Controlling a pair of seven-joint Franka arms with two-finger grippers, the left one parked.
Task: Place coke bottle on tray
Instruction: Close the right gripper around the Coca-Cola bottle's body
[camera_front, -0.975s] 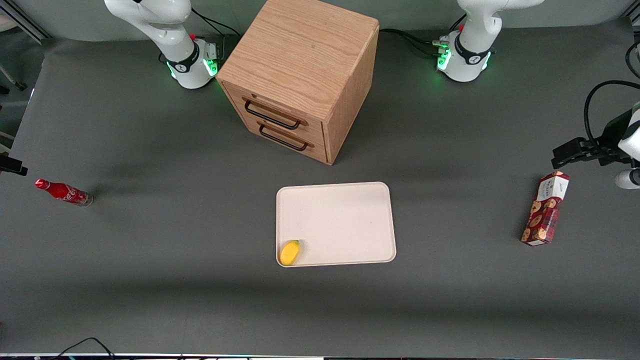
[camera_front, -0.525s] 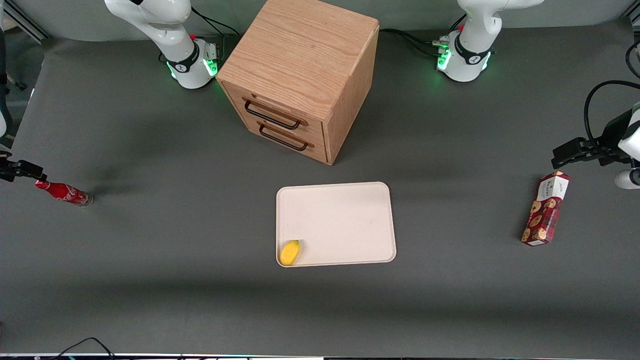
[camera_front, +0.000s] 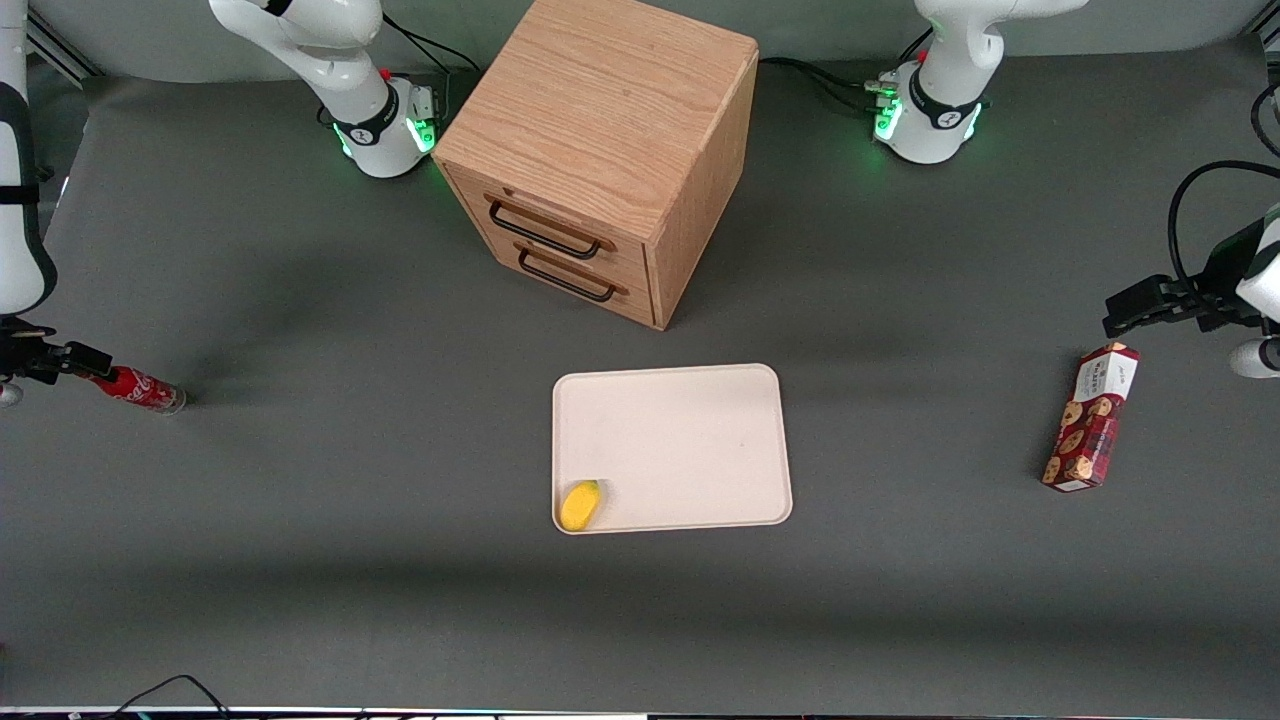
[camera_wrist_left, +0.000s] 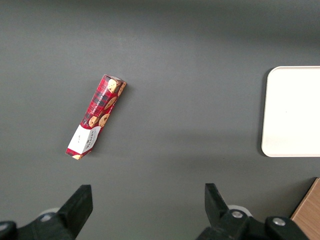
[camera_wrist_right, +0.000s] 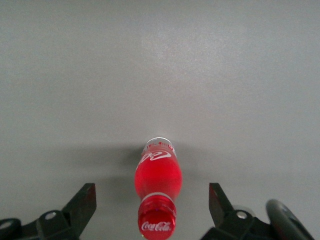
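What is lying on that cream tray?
On the tray only a small yellow object lies, in the corner nearest the camera. The coke bottle stands on the table toward the working arm's end, with the open claw above its cap.

A robotics lab bench: two white robot arm bases (camera_front: 385, 125) with green status lights are bolted either side of a light wooden two-drawer cabinet (camera_front: 600, 150), black cables (camera_front: 815, 80) trailing near it across the grey matted table (camera_front: 350, 500).
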